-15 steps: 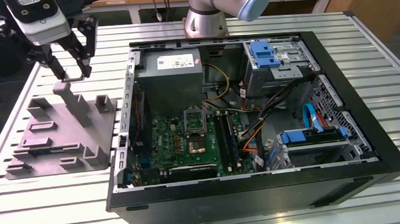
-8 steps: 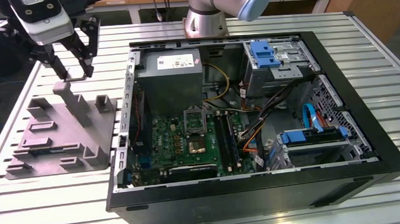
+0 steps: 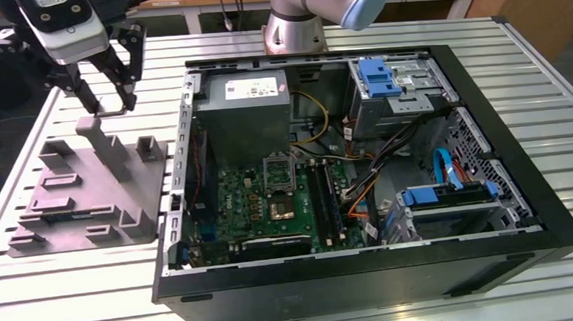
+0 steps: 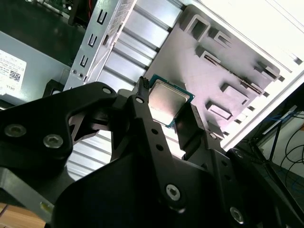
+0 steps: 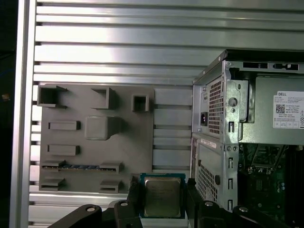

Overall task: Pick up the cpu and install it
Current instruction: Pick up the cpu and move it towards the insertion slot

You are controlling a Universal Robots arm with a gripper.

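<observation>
Pick-up done, install not yet.
Your end effector [image 3: 109, 105] is clamped on the cpu [image 5: 162, 195], which hangs clear of the grey-purple fixture [image 3: 82, 193] just beneath it. The open computer case [image 3: 365, 164] sits off to its side, so seating the chip there is what's left.

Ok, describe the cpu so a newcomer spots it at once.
Beside the open computer case lies a grey-purple fixture, with the gripper above it. Clamped in the gripper is the cpu: a small flat square, silver-topped and green-edged, unlike the fixture's grey blocks.
</observation>
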